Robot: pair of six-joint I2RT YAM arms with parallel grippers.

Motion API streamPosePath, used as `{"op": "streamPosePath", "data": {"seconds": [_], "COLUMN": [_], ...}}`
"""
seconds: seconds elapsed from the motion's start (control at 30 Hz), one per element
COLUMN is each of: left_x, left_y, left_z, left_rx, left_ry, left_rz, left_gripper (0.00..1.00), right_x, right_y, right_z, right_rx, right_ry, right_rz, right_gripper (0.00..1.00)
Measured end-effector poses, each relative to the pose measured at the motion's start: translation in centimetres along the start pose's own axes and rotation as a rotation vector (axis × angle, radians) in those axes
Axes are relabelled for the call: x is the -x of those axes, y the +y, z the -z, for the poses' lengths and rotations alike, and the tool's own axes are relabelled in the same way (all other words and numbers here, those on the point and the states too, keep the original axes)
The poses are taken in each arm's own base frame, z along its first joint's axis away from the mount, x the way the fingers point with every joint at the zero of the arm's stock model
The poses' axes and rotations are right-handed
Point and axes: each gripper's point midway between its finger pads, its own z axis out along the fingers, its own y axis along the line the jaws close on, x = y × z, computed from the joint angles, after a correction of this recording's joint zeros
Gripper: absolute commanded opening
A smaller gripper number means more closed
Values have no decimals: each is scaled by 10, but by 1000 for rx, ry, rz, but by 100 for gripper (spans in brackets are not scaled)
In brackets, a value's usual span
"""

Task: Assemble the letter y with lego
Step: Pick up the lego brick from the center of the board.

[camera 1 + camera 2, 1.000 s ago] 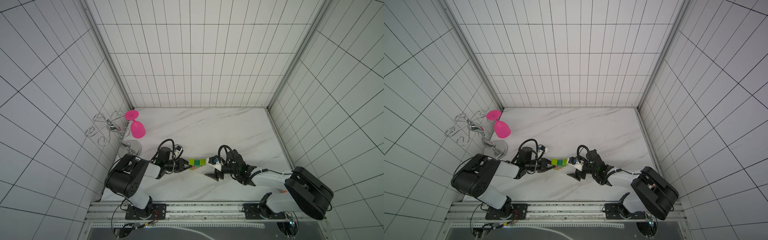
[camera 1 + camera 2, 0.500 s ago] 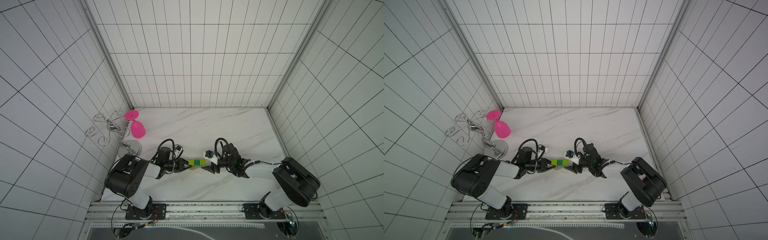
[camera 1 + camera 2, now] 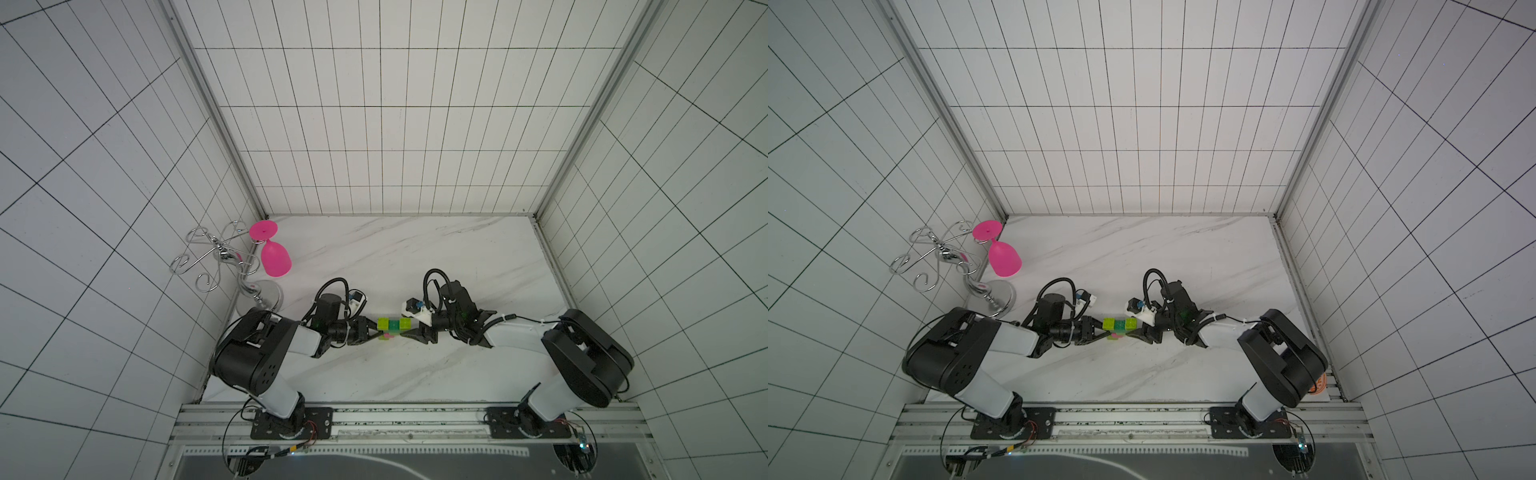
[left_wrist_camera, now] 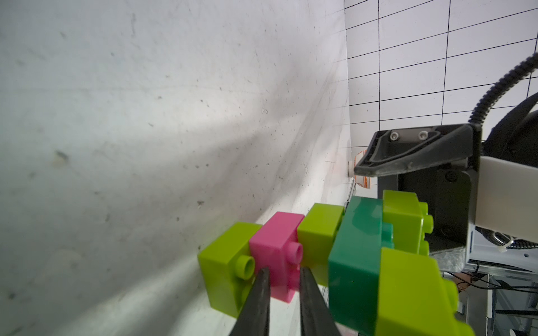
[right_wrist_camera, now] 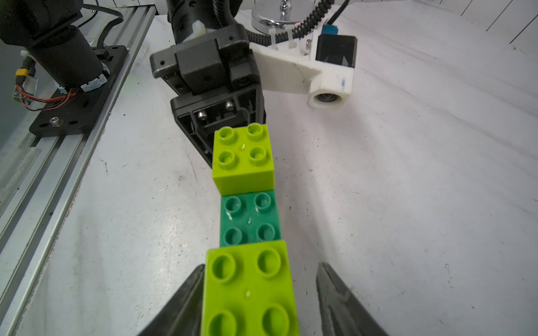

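The letter y [image 3: 392, 326] [image 3: 1119, 326] is a joined lego cluster held just above the marble table between both arms. My left gripper [image 3: 376, 332] [image 4: 283, 270] is shut on the pink brick [image 4: 276, 238] of the stem, between two lime bricks [image 4: 227, 256]. The dark green crossbar [image 4: 358, 247] [image 5: 250, 218] carries two lime tips. My right gripper [image 3: 409, 332] [image 5: 260, 264] is open around the near lime tip [image 5: 250, 291]. One finger touches its side. The other stands apart from it.
A pink goblet [image 3: 274, 257] hangs on a chrome wire rack [image 3: 220, 262] at the left wall. The metal rail [image 3: 374, 419] with the arm bases runs along the front edge. Tiled walls enclose the marble table [image 3: 415, 257].
My right gripper has moved left up to the brick cluster, and its jaws have narrowed around the lime tip. The left gripper and the cluster have stayed put.
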Motion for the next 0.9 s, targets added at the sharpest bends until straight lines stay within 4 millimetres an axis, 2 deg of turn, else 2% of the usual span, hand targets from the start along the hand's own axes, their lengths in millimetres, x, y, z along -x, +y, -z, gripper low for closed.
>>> {"op": "streamPosePath", "data": {"seconds": [0.2, 0.53, 0.9], "left_x": [0, 0, 0], "left_y": [0, 0, 0], "left_z": [0, 0, 1], "left_rx": [0, 0, 7], "left_ry": [0, 0, -7], "left_rz": [0, -2, -4], "left_gripper": [20, 21, 25], "right_x": [1, -2, -9], "right_y": [1, 3, 9], "right_z": [-3, -6, -9], "right_rx": [25, 50, 68], "right_ry": [7, 40, 60], "right_rz": [1, 5, 4], "right_gripper": [47, 44, 36]}}
